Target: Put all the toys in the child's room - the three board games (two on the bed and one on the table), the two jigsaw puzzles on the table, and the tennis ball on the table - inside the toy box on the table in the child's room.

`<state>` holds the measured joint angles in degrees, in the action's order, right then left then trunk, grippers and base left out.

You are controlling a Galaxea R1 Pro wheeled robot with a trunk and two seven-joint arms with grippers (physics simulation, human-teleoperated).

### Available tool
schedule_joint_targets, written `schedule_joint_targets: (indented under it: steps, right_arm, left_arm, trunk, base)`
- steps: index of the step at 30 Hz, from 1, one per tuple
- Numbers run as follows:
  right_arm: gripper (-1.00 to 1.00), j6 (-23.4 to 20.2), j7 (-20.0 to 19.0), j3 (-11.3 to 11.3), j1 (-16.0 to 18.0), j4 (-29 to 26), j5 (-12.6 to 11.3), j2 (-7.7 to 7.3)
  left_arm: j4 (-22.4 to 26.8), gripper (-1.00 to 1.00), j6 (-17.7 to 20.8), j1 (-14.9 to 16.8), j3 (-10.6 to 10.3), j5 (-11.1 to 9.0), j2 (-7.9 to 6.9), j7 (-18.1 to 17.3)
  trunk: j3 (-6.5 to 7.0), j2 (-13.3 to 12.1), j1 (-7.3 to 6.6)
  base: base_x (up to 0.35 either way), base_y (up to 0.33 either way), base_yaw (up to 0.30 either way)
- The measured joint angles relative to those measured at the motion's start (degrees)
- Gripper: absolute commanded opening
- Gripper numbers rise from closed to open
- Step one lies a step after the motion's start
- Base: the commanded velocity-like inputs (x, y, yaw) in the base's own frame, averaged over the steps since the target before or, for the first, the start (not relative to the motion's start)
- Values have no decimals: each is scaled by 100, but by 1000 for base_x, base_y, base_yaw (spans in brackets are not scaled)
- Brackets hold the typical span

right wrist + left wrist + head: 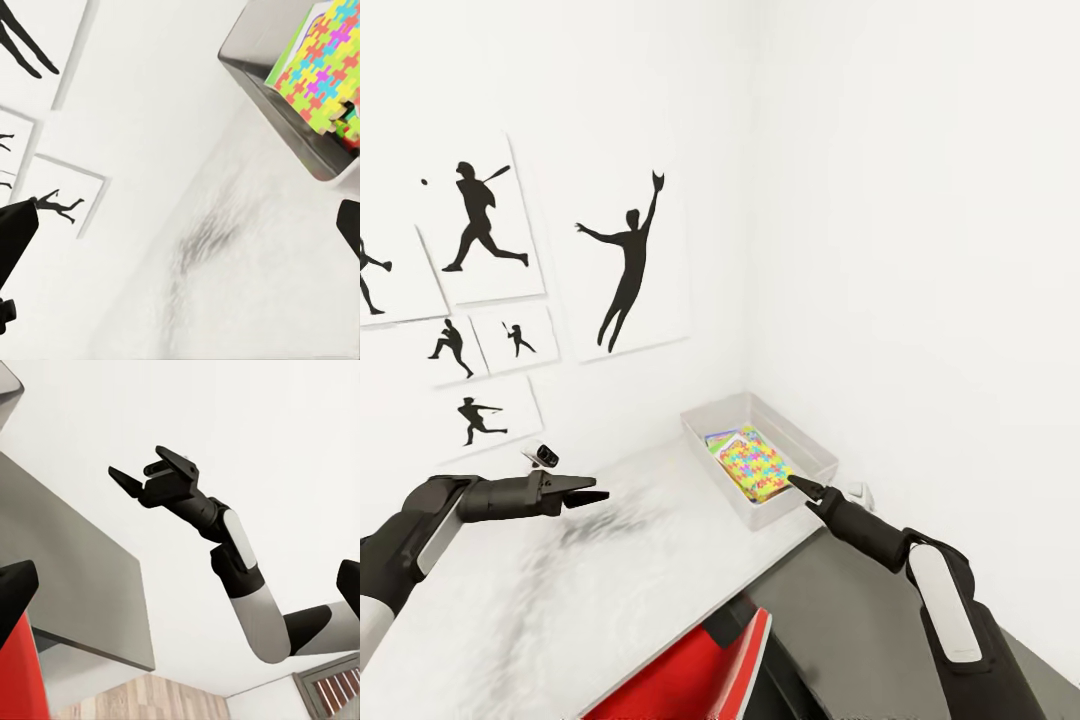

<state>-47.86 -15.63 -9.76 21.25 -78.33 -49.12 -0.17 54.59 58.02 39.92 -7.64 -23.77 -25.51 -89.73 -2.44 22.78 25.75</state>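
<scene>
The light grey toy box [812, 447] stands at the table's far corner against the wall. A multicolour jigsaw puzzle [755, 465] lies tilted inside it, also seen in the right wrist view [321, 69] within the toy box [289, 124]. Under it peeks a flat printed edge [721, 438]; I cannot tell what it is. My right gripper [806, 487] hovers at the box's near rim, open and empty, as the left wrist view shows [144, 478]. My left gripper [588, 493] hangs open and empty over the bare table [560, 600]. The tennis ball, board games and bed are out of view.
Black sports-silhouette pictures [630, 265] cover the left wall. A small white fixture [541, 456] sits on my left arm near the gripper. A red chair [695, 680] stands below the table's front edge, beside the lower dark grey unit [840, 620].
</scene>
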Motion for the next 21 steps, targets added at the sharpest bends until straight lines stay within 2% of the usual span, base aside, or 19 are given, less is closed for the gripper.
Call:
schedule_joint_targets:
  steps: [13,21]
  right_arm:
    - [100,11,18,-9,-5,15,15,7]
    - [100,17,17,-14,-5,12,7,7]
  left_arm:
    - [0,100,0,0,0,0,0,0]
    - [0,100,0,0,3,0,0,1]
  trunk:
    - [4,-1,0]
    - [37,-1,1]
  base:
    - [-14,0,-1]
    - [-133,30,-31]
